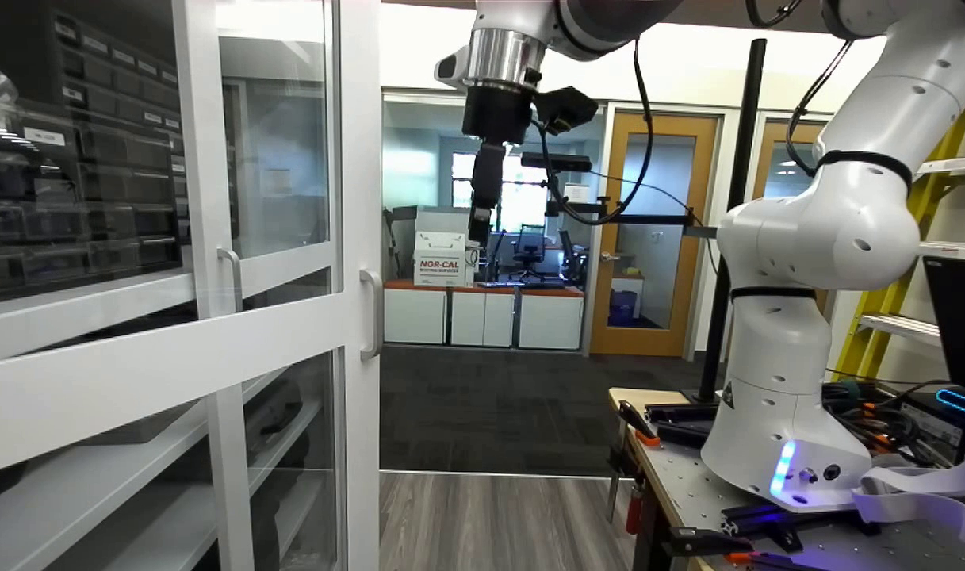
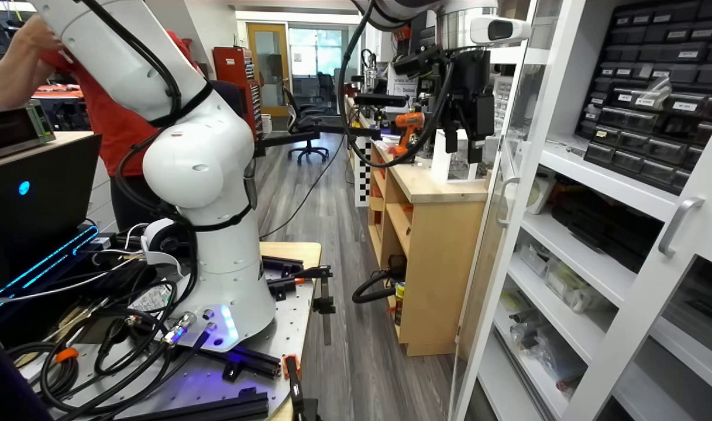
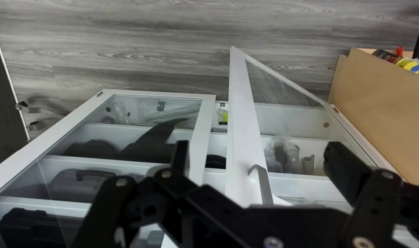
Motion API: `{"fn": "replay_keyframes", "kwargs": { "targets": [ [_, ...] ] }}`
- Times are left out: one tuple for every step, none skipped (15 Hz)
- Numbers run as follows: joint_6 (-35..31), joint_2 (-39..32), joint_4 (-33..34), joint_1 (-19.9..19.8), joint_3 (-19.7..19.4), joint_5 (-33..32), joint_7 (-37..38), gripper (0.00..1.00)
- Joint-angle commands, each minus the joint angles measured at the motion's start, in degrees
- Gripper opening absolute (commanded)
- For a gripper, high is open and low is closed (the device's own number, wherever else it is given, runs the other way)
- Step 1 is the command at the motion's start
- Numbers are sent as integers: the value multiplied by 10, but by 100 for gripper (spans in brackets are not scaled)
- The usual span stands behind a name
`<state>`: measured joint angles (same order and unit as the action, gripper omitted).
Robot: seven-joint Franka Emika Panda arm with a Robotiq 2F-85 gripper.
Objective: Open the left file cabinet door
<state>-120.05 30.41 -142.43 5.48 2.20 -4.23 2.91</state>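
The cabinet's left door, white-framed with glass, stands ajar in both exterior views [image 1: 361, 198] [image 2: 508, 292] and in the wrist view [image 3: 242, 137]. Its metal handle [image 1: 373, 313] also shows in an exterior view [image 2: 508, 202] and in the wrist view [image 3: 264, 184], where my gripper's body hides its lower end. The right door [image 3: 199, 141] looks closed, with its own handle [image 2: 680, 225]. My gripper [image 2: 462, 149] points down beside the ajar door, higher than its handle and apart from it. In the wrist view the fingers [image 3: 258, 146] are spread wide with nothing held.
Black drawer units [image 2: 642, 117] stand on a cabinet shelf. A wooden workbench [image 2: 443, 275] is beside the ajar door's hinge side and shows in the wrist view [image 3: 385, 113]. The arm's table [image 2: 297, 333] faces the cabinet. A person in red [image 2: 113, 117] stands behind the arm.
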Motion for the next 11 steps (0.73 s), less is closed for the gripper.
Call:
{"fn": "replay_keyframes", "kwargs": {
  "targets": [
    [41, 28, 0, -25, -25, -5, -51, 100],
    [40, 28, 1, -30, -36, -8, -72, 100],
    [36, 26, 3, -36, -44, -12, -88, 100],
    [28, 22, 5, -41, -54, -17, -108, 100],
    [22, 17, 8, -47, -61, -23, -124, 100],
    [17, 9, 13, -55, -68, -26, -131, 100],
    [20, 14, 3, -47, -54, -13, -109, 100],
    [20, 13, 5, -52, -60, -15, -118, 100],
    [20, 12, 6, -55, -64, -16, -122, 100],
    [20, 11, 7, -55, -65, -16, -123, 100],
    [20, 11, 8, -55, -64, -16, -123, 100]
  ]
}}
